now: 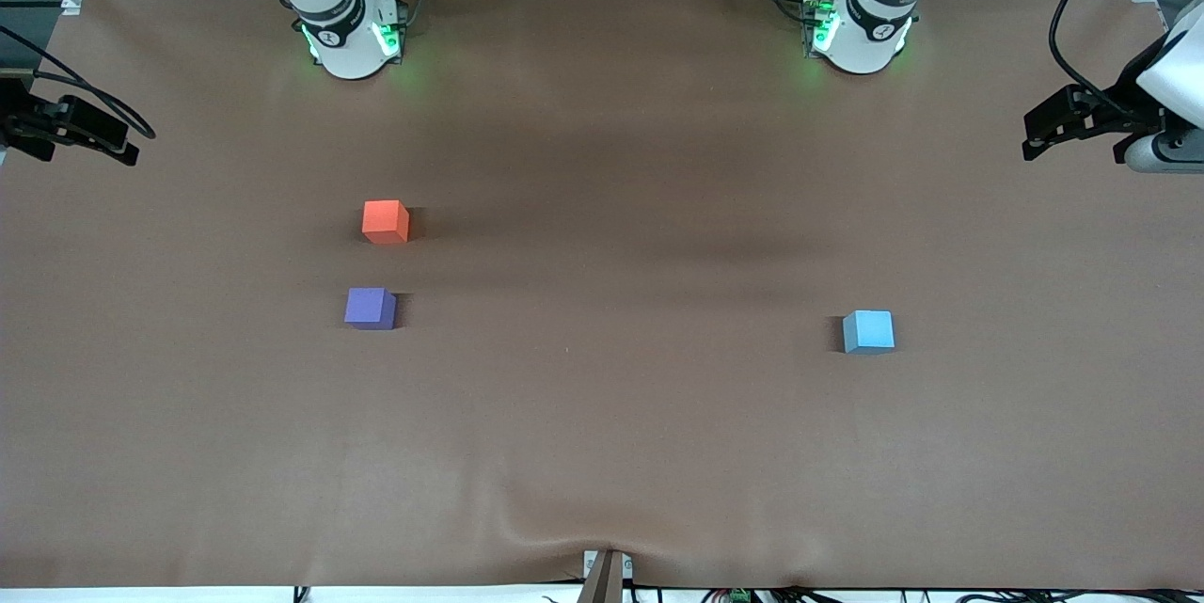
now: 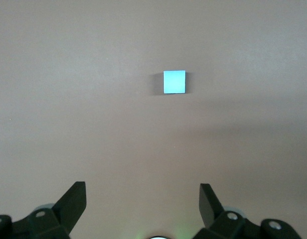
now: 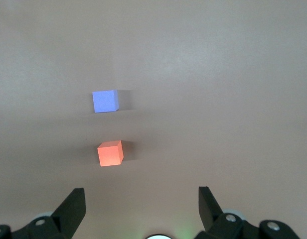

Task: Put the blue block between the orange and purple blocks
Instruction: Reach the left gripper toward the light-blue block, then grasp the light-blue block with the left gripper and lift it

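the blue block (image 1: pixel 868 331) is sitting on the brown desk (image 1: pixel 602 443) toward the left arm's end, ahead of the left gripper (image 2: pixel 142 199), which is hanging spread wide and holding nothing. the right gripper (image 3: pixel 141 200) is likewise gaping wide over the desk, probably high up; ahead of it the orange block (image 1: pixel 386 221) is lying nearest, then the purple block (image 1: pixel 370 309), a gap between them.

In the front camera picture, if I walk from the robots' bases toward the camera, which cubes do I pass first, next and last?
Small orange-red matte cube → small violet-purple matte cube → small light sky-blue matte cube, which sits toward the left arm's end of the table.
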Tool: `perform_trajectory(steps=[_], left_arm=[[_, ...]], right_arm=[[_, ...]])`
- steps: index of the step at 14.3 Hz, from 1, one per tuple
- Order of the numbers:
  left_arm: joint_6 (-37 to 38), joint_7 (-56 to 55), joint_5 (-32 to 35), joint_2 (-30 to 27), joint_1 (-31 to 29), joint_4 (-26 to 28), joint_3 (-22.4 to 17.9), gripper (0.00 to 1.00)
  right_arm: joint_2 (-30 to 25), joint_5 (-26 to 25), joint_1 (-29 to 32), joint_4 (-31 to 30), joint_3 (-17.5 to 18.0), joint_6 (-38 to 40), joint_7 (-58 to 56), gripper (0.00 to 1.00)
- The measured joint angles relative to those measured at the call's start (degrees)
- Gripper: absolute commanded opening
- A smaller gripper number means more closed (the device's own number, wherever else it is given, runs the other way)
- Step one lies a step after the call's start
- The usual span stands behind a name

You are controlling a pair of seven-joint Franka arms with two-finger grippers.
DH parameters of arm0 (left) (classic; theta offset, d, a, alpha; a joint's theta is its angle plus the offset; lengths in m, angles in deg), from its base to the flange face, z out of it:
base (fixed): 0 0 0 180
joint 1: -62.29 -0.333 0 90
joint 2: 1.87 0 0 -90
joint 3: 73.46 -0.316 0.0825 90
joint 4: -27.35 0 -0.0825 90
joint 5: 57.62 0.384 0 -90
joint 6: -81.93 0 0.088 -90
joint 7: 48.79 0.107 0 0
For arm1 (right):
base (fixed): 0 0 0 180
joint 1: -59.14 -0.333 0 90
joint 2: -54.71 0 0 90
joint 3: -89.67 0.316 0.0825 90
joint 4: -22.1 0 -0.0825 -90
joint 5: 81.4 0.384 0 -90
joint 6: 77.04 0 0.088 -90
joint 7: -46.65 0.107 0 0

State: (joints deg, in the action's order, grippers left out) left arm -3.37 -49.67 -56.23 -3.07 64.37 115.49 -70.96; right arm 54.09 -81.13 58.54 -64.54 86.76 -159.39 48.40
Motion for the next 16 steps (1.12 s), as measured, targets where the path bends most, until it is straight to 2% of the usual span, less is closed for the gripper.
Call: perform_trajectory(steps=[6, 9, 16], left_arm=[[0.1, 0.0, 0.0, 1.7, 0.5, -0.2, 0.1, 1.0], [-1.5, 0.0, 0.0, 7.7, 1.7, -2.5, 0.2, 1.0], [-15.6, -0.1, 0.0, 24.4, 3.4, -3.9, 0.3, 1.0]], right_arm=[[0.0, 0.0, 0.0, 0.0, 0.1, -0.1, 0.0, 1.0], [0.0, 0.0, 0.0, 0.1, 0.1, -0.1, 0.0, 1.0], [0.0, 0.0, 0.0, 0.1, 0.1, -0.1, 0.0, 1.0]])
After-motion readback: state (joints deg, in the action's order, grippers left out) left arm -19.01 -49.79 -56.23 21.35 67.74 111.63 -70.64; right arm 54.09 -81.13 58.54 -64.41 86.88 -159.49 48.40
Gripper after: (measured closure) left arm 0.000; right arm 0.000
